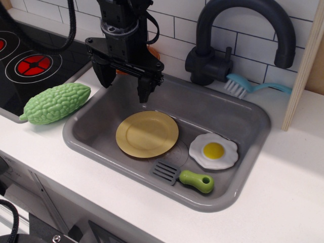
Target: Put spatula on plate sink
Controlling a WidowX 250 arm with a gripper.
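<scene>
The spatula [183, 176], grey slotted blade and light-green handle, lies flat on the sink floor near the front wall, just right of the plate. The mustard-yellow plate [147, 133] lies flat in the middle of the grey sink [251, 115] with nothing on it. My black gripper [124, 82] hangs open and empty over the sink's back left part, above and behind the plate, well away from the spatula. Its left finger [105, 76] and right finger [144, 89] stand apart.
A fried egg [213, 151] lies in the sink right of the plate. A green bumpy gourd [55, 103] lies on the counter left of the sink. A black faucet [233, 38] arches over the back rim, with a teal dish brush [253, 87] beside it. A stove top [33, 65] is at left.
</scene>
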